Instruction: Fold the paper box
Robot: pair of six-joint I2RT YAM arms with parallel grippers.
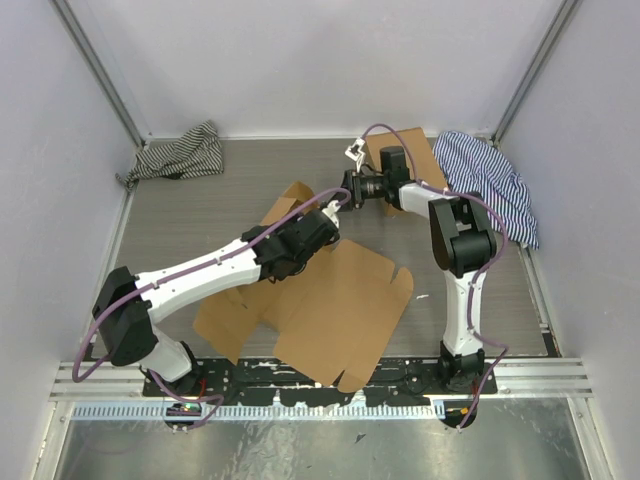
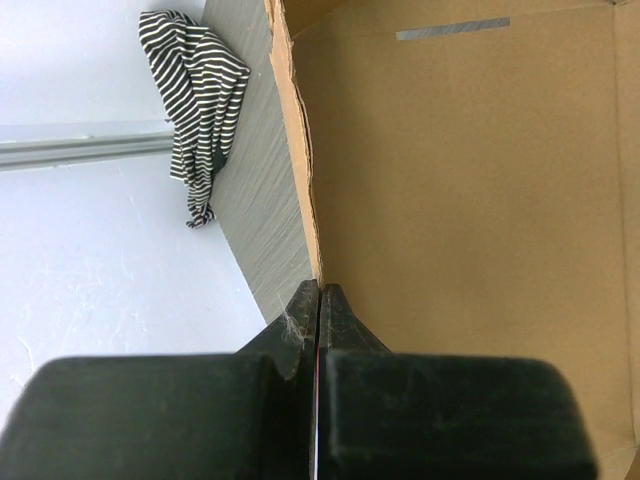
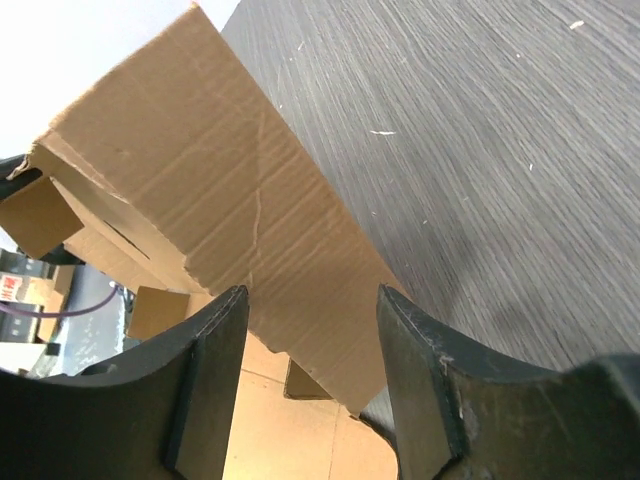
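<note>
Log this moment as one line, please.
left gripper: shut, tips at raised flap edge | right gripper: open, facing same flap | brown die-cut cardboard paper box: mostly flat

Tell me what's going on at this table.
Two robot arms are folding the paper box, which lies mostly flat on the table with a flap raised at its far side. The left gripper is shut, its tips at the edge of an upright cardboard panel; whether it actually pinches the cardboard is unclear. The right gripper is open, its fingers either side of a raised flap, not closed on it. The box is far from assembled.
</note>
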